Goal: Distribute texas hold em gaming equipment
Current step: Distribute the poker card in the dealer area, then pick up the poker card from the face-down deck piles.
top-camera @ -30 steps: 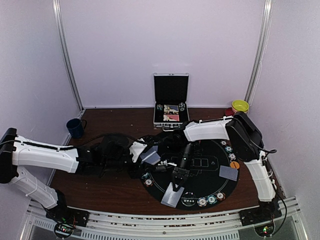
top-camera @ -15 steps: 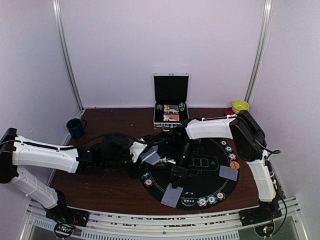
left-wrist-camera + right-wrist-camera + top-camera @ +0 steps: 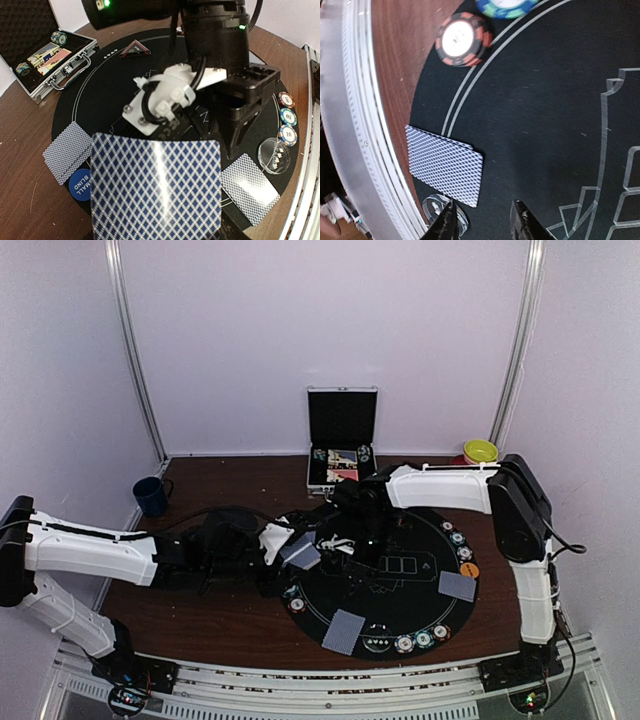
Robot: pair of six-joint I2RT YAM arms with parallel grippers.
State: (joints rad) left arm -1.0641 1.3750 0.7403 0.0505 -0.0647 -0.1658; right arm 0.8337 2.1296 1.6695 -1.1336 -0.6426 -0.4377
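**Layout.** One round black mat [image 3: 420, 595] lies on the table, right of centre. One open case [image 3: 342, 440] stands at the far edge. One mug [image 3: 150, 495] sits far left and one yellow bowl [image 3: 480, 451] far right.

**Left gripper** [image 3: 285, 558]. It is at the left edge of the mat and clenched on the held cards [image 3: 155, 195], backs up. How many cards are in the grip cannot be told.

**Right gripper** [image 3: 485, 222]. It hangs over the middle of the mat. The jaws are released, with bare mat between the fingertips and nothing grasped.

**Cards on the mat: three lots.**
- Near cards [image 3: 343, 631]: on the near rim, part over the edge. The right wrist view shows at least two, offset.
- Right cards [image 3: 457, 585]: near the right rim.
- Far cards [image 3: 67, 150]: far left of the mat.

**Chips.**
- Three near chips [image 3: 423, 639] in a row on the near rim.
- Three right chips [image 3: 457, 538] along the right rim.
- Two left chips [image 3: 294, 598] at the left rim.
- Two case chips [image 3: 59, 36] inside the case.

**Buttons: three.**
- Orange button [image 3: 468, 569]: just near of the right chips.
- Blue button [image 3: 80, 182], marked SMALL BLIND: touching the far cards' corner.
- Clear button [image 3: 274, 155]: between the near cards and the near chips.
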